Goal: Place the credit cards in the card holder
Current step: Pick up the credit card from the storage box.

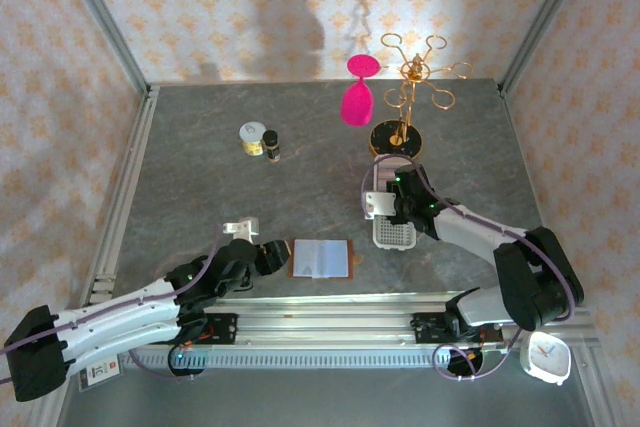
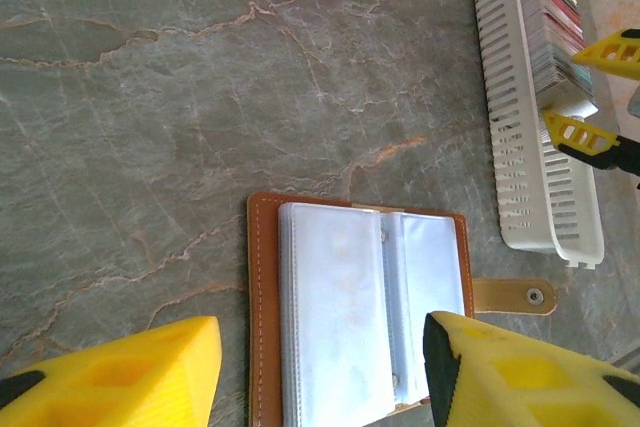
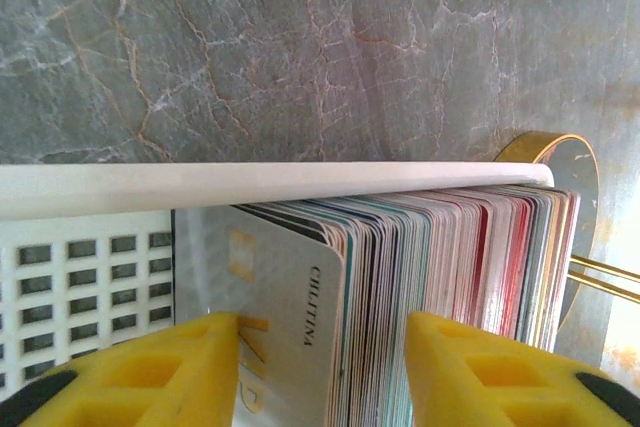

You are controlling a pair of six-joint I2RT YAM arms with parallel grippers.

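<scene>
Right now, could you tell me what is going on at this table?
The right gripper is down at the white tray, straddling the front credit cards; whether it grips them is not clear. The left gripper hangs open at the edge of the card holder, which lies open on the table with its clear pockets up.

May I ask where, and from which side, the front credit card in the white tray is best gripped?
Take the front card by its free top edge, from straight above. The credit cards stand on edge, packed face to face in the tray, whose walls flank their sides; probably one finger on its open face, the other slipped behind it.
</scene>
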